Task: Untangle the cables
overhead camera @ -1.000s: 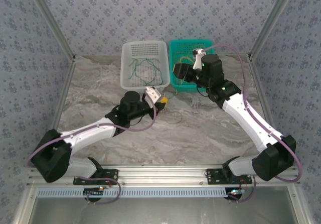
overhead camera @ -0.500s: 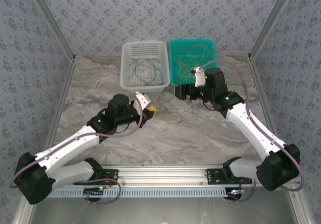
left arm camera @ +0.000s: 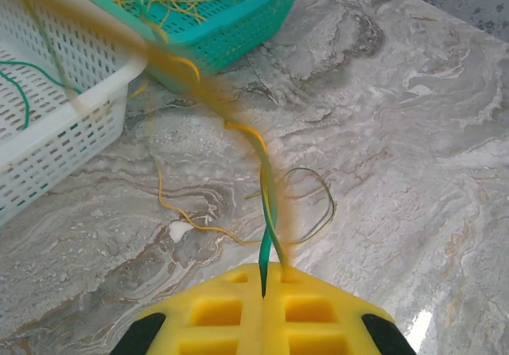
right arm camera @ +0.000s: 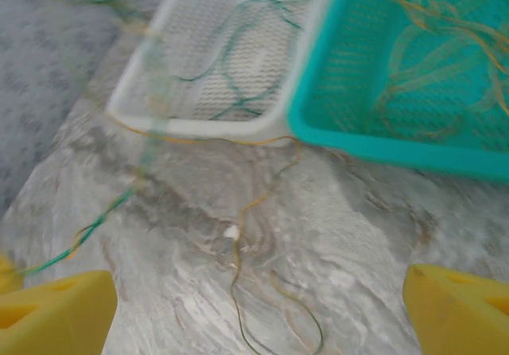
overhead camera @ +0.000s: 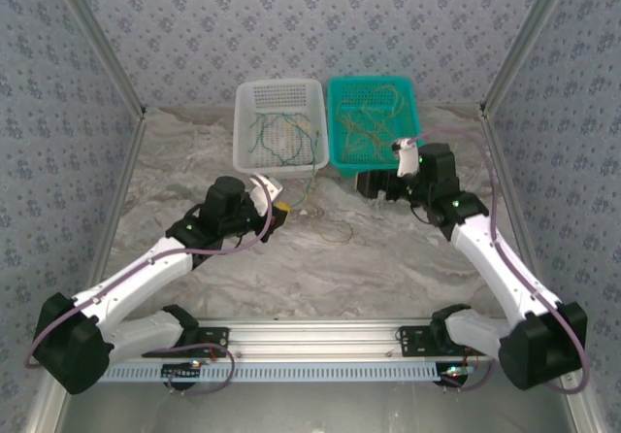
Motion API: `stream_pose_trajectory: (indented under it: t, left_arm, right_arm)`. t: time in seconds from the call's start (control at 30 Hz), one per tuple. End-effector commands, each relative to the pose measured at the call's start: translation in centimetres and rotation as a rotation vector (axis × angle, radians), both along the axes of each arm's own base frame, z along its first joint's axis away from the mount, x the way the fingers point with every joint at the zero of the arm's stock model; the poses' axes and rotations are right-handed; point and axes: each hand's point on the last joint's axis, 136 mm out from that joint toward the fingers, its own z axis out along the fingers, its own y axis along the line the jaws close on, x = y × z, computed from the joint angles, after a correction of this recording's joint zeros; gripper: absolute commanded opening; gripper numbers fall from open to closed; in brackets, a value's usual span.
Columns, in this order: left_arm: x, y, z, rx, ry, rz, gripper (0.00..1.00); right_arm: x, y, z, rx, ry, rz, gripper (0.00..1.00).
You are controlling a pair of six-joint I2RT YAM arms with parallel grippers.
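Left gripper (left arm camera: 263, 287) pinches green and yellow cables (left arm camera: 267, 196) before the white basket (left arm camera: 87, 100); right gripper (right arm camera: 254, 311) gapes empty. Probably light, floppy, snag-prone: grasp one strand's end.

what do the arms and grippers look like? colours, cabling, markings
Left arm and right arm: white link shells, black joints and bases. A purple-grey cable loops along each. Left gripper and right gripper: blocky yellow fingers, square recesses on the left's. Small green light on the right arm. No readable markings.

Thin green and yellow cables (left arm camera: 264, 251), tangled loose on the marble tabletop (left arm camera: 413, 132).
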Motion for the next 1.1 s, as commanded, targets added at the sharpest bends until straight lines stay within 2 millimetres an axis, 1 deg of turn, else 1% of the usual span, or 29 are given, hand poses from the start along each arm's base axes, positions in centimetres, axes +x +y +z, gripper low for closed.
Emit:
stream_pose_trajectory:
  t: [0.0, 0.03, 0.07, 0.13, 0.17, 0.23, 0.3, 0.37, 0.43, 0.5, 0.57, 0.63, 0.67, 0.77, 0.8, 0.87, 0.93, 1.07]
  left_arm:
    - [0.2, -0.5, 2.0, -0.039, -0.021, -0.012, 0.0]
    - [0.4, -0.5, 2.0, -0.037, -0.023, -0.008, 0.0]
    - [0.4, -0.5, 2.0, -0.037, -0.023, -0.007, 0.0]
    - [0.4, -0.6, 2.0, -0.04, -0.017, -0.013, 0.0]
    - [0.3, -0.7, 2.0, -0.044, -0.015, -0.02, 0.0]
    - [0.3, -0.9, 2.0, -0.045, -0.013, -0.029, 0.0]
    - [0.2, -1.0, 2.0, -0.044, -0.01, -0.035, 0.0]
    - [0.1, -1.2, 2.4, -0.059, -0.012, -0.046, 0.0]
    - [-0.1, -1.4, 3.4, -0.09, -0.023, -0.054, 0.0]
    - [-0.2, -1.5, 4.5, -0.139, -0.036, -0.05, 0.0]
    - [-0.3, -1.5, 6.2, -0.216, -0.054, -0.037, 0.0]
    - [0.3, -0.9, 7.7, -0.3, -0.043, 0.001, 0.0]
    - [0.8, -0.5, 8.3, -0.356, -0.013, 0.015, 0.0]
    - [2.9, 1.1, 9.0, -0.496, 0.147, 0.073, 0.0]
    - [3.2, 1.4, 9.3, -0.537, 0.196, 0.067, 0.0]
    - [3.4, 1.2, 9.3, -0.539, 0.269, 0.067, 0.0]
    - [3.2, 0.5, 9.9, -0.546, 0.317, 0.026, 0.0]
    - [2.4, -0.7, 11.1, -0.591, 0.393, -0.065, 0.0]
  right_arm:
    - [-4.7, 4.0, 4.2, 0.031, -0.352, 0.291, 0.94]
    - [-6.7, 5.1, 5.2, 0.069, -0.435, 0.385, 0.94]
    - [-8.0, 5.7, 5.8, 0.088, -0.5, 0.43, 0.94]
    - [-9.3, 6.8, 6.5, 0.097, -0.548, 0.482, 0.95]
    - [-10.2, 7.7, 6.9, 0.101, -0.546, 0.545, 0.95]
    - [-10.9, 9.0, 7.3, 0.09, -0.519, 0.616, 0.95]
    - [-10.9, 10.3, 7.5, 0.067, -0.498, 0.645, 0.95]
    - [-10.3, 10.9, 7.5, 0.043, -0.491, 0.641, 0.92]
    - [-8.6, 10.6, 6.9, 0.013, -0.509, 0.556, 0.91]
    - [-7.2, 10.1, 6.6, 0.006, -0.522, 0.47, 0.9]
    - [-6.6, 9.9, 5.9, 0.033, -0.529, 0.431, 0.87]
    - [-5.8, 9.3, 5.3, 0.06, -0.537, 0.358, 0.82]
    - [-5.5, 8.9, 5.2, 0.074, -0.543, 0.323, 0.79]
    - [-4.6, 7.6, 5.1, 0.081, -0.566, 0.227, 0.72]
    - [-4.3, 7.4, 5.0, 0.073, -0.571, 0.207, 0.7]
    - [-4.1, 7.4, 4.7, 0.064, -0.56, 0.204, 0.69]
    - [-3.9, 7.8, 4.5, 0.071, -0.538, 0.212, 0.68]
    - [-2.1, 7.6, 5.0, 0.167, -0.46, 0.122, 0.64]
